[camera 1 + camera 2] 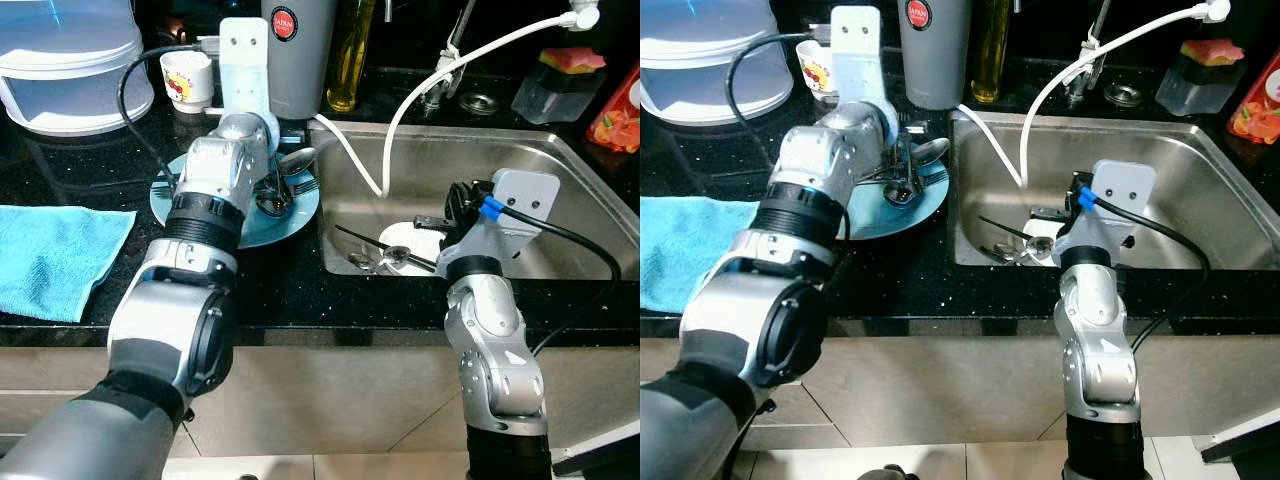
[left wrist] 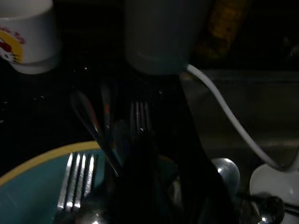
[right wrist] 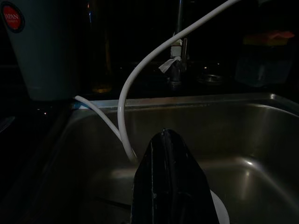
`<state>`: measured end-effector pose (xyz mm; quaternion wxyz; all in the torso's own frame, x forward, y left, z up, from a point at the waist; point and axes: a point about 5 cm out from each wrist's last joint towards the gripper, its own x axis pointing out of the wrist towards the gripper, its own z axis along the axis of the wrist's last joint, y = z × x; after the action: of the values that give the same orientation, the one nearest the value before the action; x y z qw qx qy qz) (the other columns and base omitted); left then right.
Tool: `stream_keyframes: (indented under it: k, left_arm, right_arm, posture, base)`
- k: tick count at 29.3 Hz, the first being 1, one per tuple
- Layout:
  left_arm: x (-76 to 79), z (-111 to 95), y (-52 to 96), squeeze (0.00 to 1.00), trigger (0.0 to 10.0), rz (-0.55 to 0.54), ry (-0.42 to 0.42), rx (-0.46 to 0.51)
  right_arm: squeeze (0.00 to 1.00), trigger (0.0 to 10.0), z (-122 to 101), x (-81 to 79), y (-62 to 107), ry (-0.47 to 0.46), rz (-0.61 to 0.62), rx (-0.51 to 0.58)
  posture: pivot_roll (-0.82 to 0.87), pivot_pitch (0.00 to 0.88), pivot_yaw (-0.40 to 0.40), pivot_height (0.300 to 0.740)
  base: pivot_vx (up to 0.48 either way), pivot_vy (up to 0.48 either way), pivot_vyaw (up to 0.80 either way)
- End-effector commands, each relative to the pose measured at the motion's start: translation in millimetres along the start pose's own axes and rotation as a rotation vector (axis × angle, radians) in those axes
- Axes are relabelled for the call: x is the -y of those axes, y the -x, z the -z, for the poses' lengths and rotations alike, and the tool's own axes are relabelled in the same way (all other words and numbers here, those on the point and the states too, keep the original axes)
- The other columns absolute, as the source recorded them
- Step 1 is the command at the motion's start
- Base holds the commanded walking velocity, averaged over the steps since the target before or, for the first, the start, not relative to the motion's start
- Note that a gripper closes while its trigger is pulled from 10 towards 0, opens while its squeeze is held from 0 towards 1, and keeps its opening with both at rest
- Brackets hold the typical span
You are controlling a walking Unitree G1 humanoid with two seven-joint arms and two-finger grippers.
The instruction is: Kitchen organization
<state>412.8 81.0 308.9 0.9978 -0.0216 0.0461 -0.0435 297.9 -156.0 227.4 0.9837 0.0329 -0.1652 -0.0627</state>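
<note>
The left gripper (image 1: pixel 902 168) is held over the blue plate (image 1: pixel 300 215) on the worktop (image 1: pixel 100 180), where spoons and forks (image 2: pixel 77 179) lie; its fingers cannot be told; cutlery should be lowered gently; the right gripper (image 3: pixel 170 172) is closed above the sink (image 1: pixel 560 200); "JAPAN" is read on the grey container (image 1: pixel 297 50).

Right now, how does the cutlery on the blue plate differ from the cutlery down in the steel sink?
The cutlery on the round blue plate lies piled on the black counter, forks and spoons together, with the left hand right over it. The cutlery in the steel sink, spoons near a white dish, lies on the basin floor, by the right hand. Both are shiny metal.
</note>
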Motion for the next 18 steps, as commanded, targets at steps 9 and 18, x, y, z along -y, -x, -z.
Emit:
stream_keyframes:
  k: [9, 18]
  left_arm:
    - [8.1, 20.7, -3.2, 1.00, 10.0, -0.004, -0.100, -0.101]
    - [9.5, 45.5, -5.3, 0.00, 10.0, 0.034, -0.006, -0.232]
  right_arm:
    - [0.00, 10.0, 1.1, 3.9, 0.4, -0.004, 0.018, -0.004]
    - [0.00, 10.0, 1.6, 3.3, 0.9, -0.007, 0.019, -0.006]
  posture:
    - [0.23, 0.081, -0.035, 0.740]
    - [0.22, 0.084, -0.033, 0.740]
  base:
    - [0.000, 0.000, 0.00]
    - [0.000, 0.000, 0.00]
